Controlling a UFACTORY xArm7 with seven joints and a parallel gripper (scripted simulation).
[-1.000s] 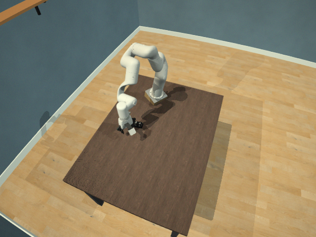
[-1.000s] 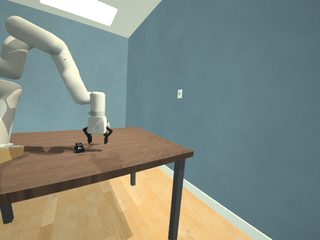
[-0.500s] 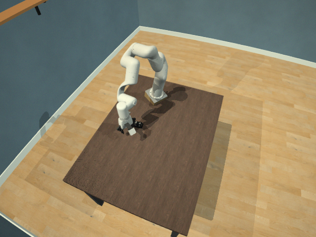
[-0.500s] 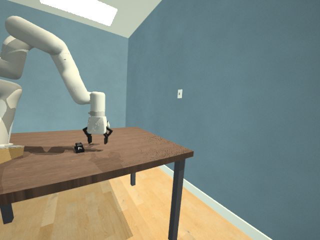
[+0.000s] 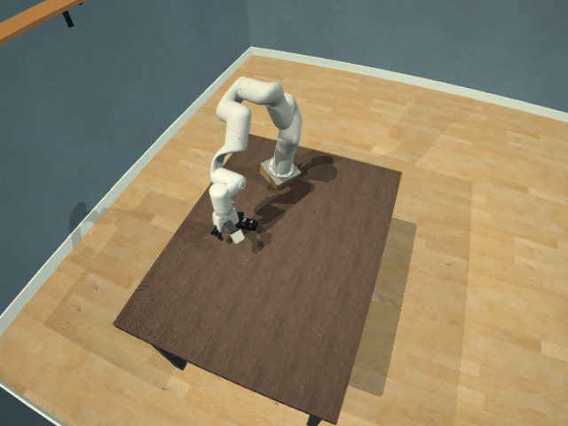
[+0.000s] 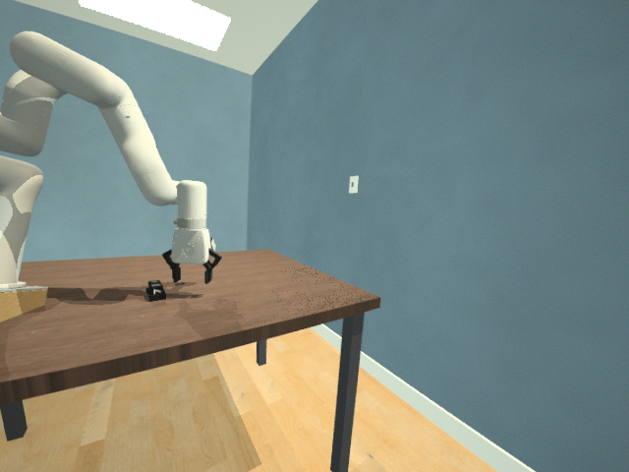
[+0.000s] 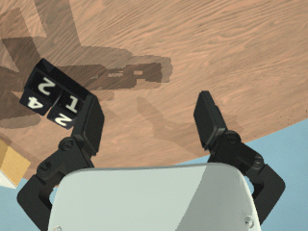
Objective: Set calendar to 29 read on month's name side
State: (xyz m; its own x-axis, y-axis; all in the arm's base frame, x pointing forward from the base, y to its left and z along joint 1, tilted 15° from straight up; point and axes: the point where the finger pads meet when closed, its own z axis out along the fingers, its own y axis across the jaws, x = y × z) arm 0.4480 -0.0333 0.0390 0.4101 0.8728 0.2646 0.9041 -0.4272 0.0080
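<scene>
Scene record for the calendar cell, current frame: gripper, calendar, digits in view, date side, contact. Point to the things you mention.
gripper: open (image 5: pixel 219 232) (image 6: pixel 192 280) (image 7: pixel 150 120), above the table (image 5: pixel 293 284) (image 6: pixel 127 324) (image 7: pixel 159 29), nothing between its fingers
calendar: black, on the table (image 5: pixel 248 224) (image 6: pixel 155 291) (image 7: pixel 58 93), toward the arm's base (image 5: pixel 293 174) (image 6: pixel 40 294) (image 7: pixel 14 166) from the gripper
digits_in_wrist_view: 2 and 4 on one cube; 1 and 2 on the other
date_side: month name not visible, so set date cannot tell
contact: cannot tell from these views

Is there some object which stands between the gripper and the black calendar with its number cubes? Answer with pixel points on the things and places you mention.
Nothing visible stands between the gripper (image 6: pixel 192 280) (image 7: pixel 150 117) and the black calendar (image 5: pixel 248 224) (image 6: pixel 155 291) (image 7: pixel 59 93). In the wrist view, though, one open finger overlaps the calendar's near corner, so that small part is hidden.
</scene>
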